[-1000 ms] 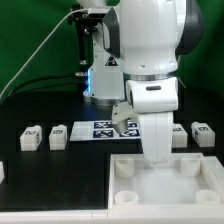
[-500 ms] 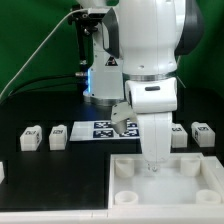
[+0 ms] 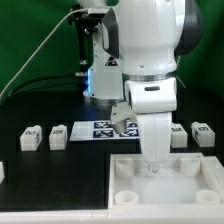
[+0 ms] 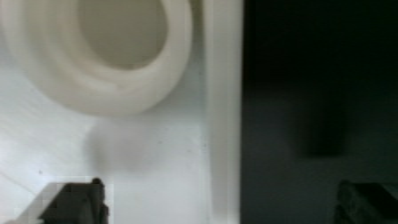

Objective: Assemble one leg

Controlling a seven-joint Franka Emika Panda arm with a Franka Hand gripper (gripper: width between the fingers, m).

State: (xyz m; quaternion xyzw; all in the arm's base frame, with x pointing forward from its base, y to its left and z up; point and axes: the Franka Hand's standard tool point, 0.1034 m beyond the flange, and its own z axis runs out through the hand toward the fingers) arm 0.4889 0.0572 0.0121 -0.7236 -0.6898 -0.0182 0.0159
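Observation:
The large white square tabletop lies at the front of the black table, with raised round sockets at its corners. My gripper hangs straight down at the tabletop's far edge. In the wrist view the gripper is open. One dark fingertip is over the white tabletop next to a round socket. The other is over the black table, so the tabletop's edge runs between them. Four small white legs with tags lie in a row behind: two at the exterior view's left and two at its right.
The marker board lies flat between the two pairs of legs, partly hidden by my arm. The robot's base stands behind it with a cable running off to the exterior view's left.
My gripper has opened at the tabletop's far edge. The legs and the tabletop have not moved.

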